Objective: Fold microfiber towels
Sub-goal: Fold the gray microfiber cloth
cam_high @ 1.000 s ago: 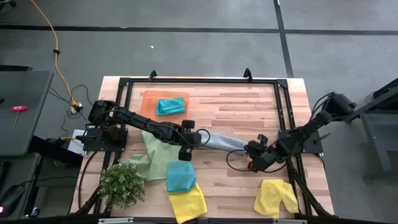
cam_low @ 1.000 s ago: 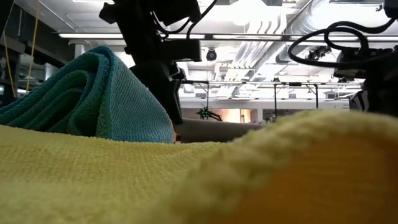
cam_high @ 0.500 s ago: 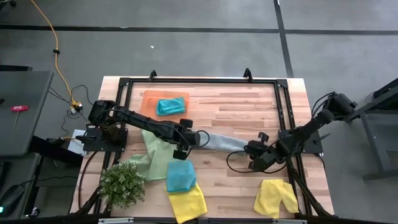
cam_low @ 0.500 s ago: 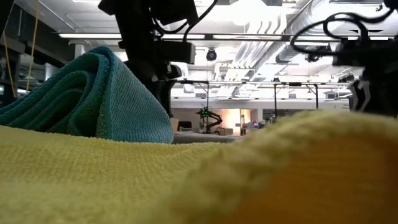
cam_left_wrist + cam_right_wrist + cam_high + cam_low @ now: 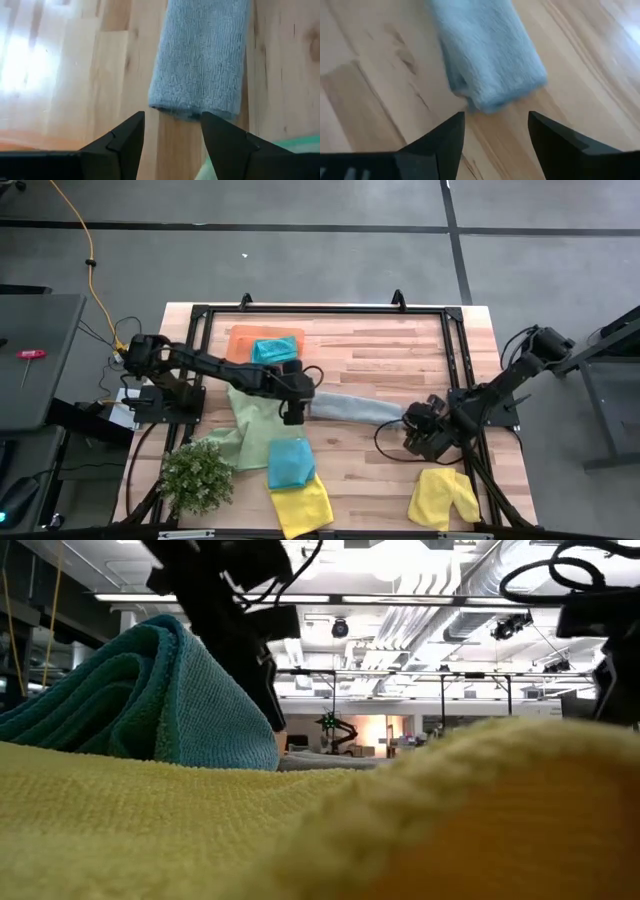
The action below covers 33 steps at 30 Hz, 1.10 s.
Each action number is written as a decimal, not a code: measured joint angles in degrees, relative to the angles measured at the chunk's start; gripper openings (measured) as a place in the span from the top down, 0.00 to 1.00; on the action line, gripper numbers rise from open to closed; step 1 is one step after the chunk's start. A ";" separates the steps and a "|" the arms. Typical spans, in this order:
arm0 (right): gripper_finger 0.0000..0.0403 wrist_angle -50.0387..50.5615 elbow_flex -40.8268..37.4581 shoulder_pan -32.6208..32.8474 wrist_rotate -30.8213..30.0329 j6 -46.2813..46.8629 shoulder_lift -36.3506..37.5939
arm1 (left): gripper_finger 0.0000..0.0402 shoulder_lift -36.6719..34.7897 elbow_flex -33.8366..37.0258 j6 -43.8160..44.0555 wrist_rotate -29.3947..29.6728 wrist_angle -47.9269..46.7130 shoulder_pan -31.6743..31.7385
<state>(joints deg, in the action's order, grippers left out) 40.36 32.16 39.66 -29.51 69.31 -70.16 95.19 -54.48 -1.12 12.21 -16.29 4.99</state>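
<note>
A grey microfiber towel point(image 5: 355, 408) lies on the wooden table as a long folded strip in the middle. My left gripper point(image 5: 293, 414) stands open just off the strip's left end point(image 5: 200, 65), its fingers point(image 5: 172, 135) clear of the cloth. My right gripper point(image 5: 410, 428) stands open just off the right end point(image 5: 487, 55), with only bare wood between its fingers point(image 5: 495, 135). A folded teal towel point(image 5: 272, 350) rests on the orange tray point(image 5: 240, 338).
A light green towel point(image 5: 255, 430) lies spread under my left arm. A teal towel point(image 5: 291, 463) lies partly on a yellow one point(image 5: 302, 502) at the near edge. Another yellow towel point(image 5: 443, 497) is near right, a plant point(image 5: 197, 477) near left. A black frame point(image 5: 320, 310) rims the table.
Both grippers have opened and let go of the grey towel's two ends. The left has drawn back toward the table's far side, the right toward its right. The towel now lies flat on the table as a folded strip.
</note>
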 joint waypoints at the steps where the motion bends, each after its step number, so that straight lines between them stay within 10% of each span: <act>1: 0.48 0.60 -0.35 0.23 -0.40 2.28 0.10 | 0.54 -0.12 0.94 0.46 0.02 1.98 0.00; 12: 0.48 9.72 -3.55 2.46 -5.70 35.51 7.88 | 0.54 -0.24 6.97 5.61 0.08 18.05 -0.13; 19: 0.48 -12.73 -15.35 2.02 -4.89 36.97 14.85 | 0.54 0.00 6.97 5.73 -6.45 16.53 -0.13; 33: 0.48 -44.85 -28.40 -5.32 -5.65 29.87 14.86 | 0.54 0.00 6.95 5.44 0.86 7.85 -0.04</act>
<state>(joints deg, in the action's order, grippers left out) -4.49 3.76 34.34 -35.16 99.18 -55.30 95.20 -47.53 4.32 13.07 -8.44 4.95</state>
